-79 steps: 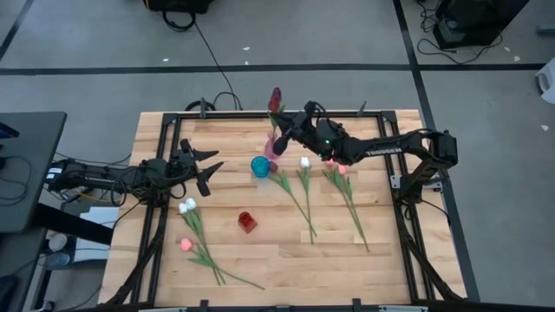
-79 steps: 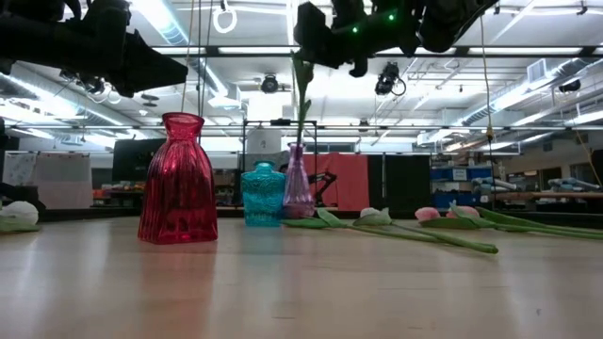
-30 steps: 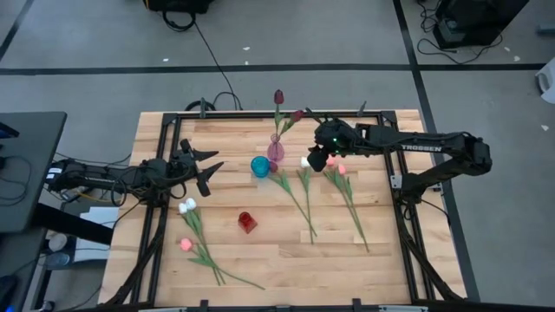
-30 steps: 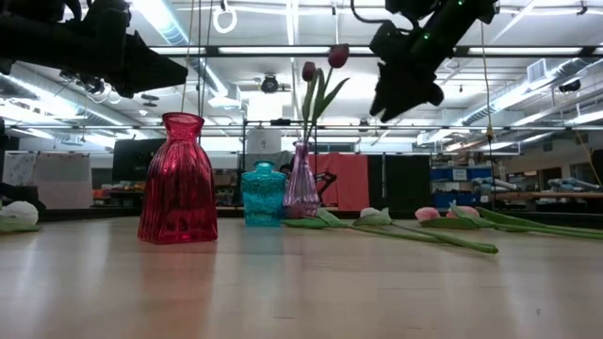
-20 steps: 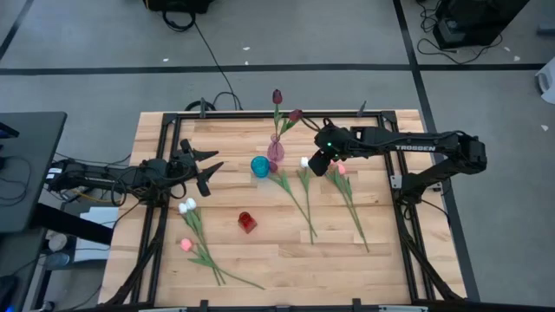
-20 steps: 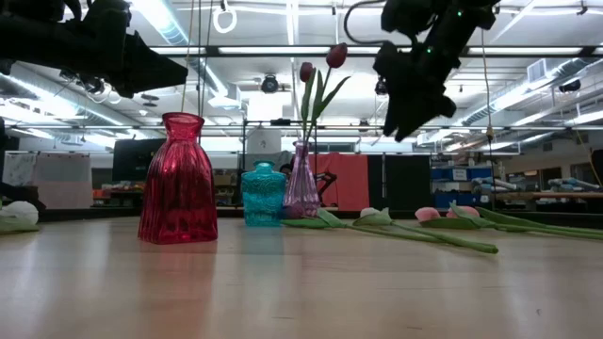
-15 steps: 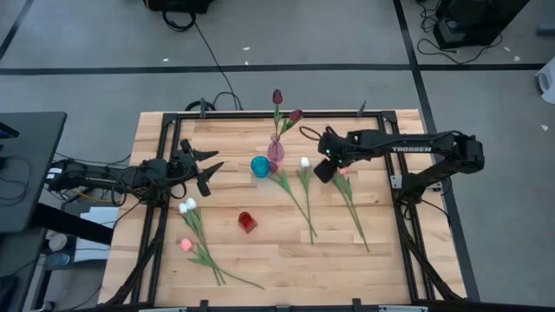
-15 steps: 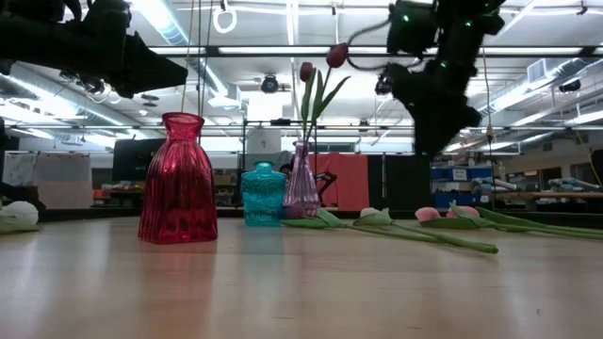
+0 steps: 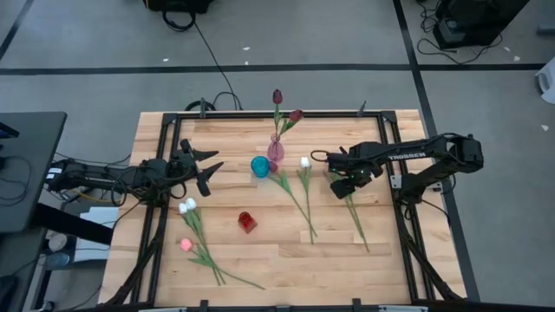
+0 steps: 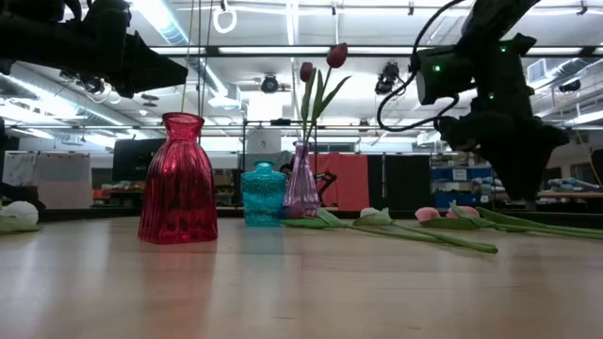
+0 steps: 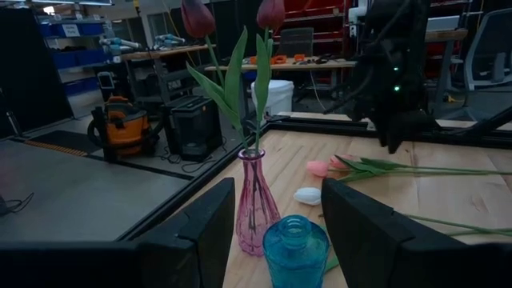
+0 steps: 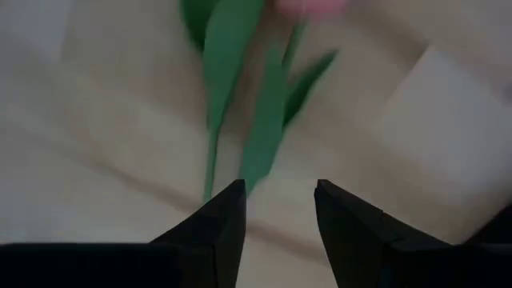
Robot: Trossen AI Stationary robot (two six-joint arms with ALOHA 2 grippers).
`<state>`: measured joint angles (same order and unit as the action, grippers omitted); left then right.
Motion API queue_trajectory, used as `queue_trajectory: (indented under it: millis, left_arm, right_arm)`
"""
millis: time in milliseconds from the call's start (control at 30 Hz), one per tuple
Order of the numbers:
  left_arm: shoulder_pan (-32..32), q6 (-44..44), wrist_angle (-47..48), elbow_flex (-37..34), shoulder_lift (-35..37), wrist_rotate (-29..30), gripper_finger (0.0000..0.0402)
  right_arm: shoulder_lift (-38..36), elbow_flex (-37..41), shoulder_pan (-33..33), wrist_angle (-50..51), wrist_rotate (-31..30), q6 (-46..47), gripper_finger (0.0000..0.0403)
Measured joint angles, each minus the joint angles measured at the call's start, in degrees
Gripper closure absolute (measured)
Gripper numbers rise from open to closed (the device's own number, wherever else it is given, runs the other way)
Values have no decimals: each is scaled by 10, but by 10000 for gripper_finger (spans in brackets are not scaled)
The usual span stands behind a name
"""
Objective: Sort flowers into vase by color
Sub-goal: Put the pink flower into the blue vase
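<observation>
Right gripper [image 9: 340,187] hangs low over the pink tulips [image 9: 347,198] on the right part of the table [image 9: 286,260]. Its fingers [image 12: 214,228] are parted, nothing between them; in the right wrist view green leaves [image 12: 240,120] and a pink head [image 12: 308,6] lie on the wood just ahead of the tips, not touched.

Left gripper [image 9: 208,170] waits at the left side of the table, raised, jaws open and empty, pointing right toward the vases.

Pink vase [image 9: 275,151] stands at the far middle of the table with two maroon tulips [image 9: 279,100] upright in it; in the left wrist view both heads [image 11: 196,16] stand well above the rim on leafy stems. Blue vase [image 9: 260,166] is just left of and nearer than the pink one, no flowers in it. Red vase [image 9: 247,222] stands alone nearer the front, centre-left, also without flowers.

Loose flowers on the table: a white tulip [image 9: 305,163] right of the blue vase with its stem running toward the near side, another stem [image 9: 293,198] beside it whose head I cannot make out, the pink ones under the right gripper. Near left: two white heads [image 9: 186,206] and a pink head [image 9: 185,244], stems crossing toward the near edge.
</observation>
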<state>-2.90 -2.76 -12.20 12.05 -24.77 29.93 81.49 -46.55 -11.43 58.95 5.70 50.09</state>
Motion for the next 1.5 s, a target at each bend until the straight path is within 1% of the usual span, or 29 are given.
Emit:
queue_trajectory:
  millis: [167, 400, 533, 700, 867, 1000, 1067, 1133, 1200, 1333, 1367, 1433, 1500]
  left_arm:
    - [0, 0, -1, 0, 0, 0, 210]
    - [0, 0, -1, 0, 0, 1, 210]
    - [0, 0, -1, 0, 0, 1, 210]
    - [0, 0, 1, 0, 0, 1, 210]
    - [0, 0, 1, 0, 0, 1, 210]
    - [0, 0, 1, 0, 0, 1, 210]
    - [0, 0, 1, 0, 0, 1, 210]
    - [0, 0, 1, 0, 0, 1, 210]
    - [0, 0, 2, 0, 0, 1, 210]
    - [0, 0, 4, 0, 0, 1, 210]
    - [0, 0, 3, 0, 0, 1, 210]
    - [0, 0, 4, 0, 0, 1, 210]
    - [0, 0, 4, 0, 0, 1, 210]
  right_arm:
    - [0, 0, 38, -8, 7, 40, 243]
    - [0, 0, 79, -13, -11, 106, 243]
    - [5, 3, 96, -15, -10, 135, 243]
    - [42, 19, 99, -18, 9, 130, 243]
    - [76, 19, 99, -44, 16, 112, 243]
    - [100, 18, 99, -47, 23, 102, 246]
    - [109, 17, 97, -47, 28, 98, 256]
    - [117, 16, 96, -48, 31, 95, 276]
    - [118, 16, 94, -49, 37, 93, 307]
    - [106, 17, 86, -39, 42, 87, 383]
    - [100, 16, 84, -24, 39, 85, 390]
    - [83, 3, 83, 15, 25, 93, 388]
    - [65, -25, 83, 56, -3, 105, 387]
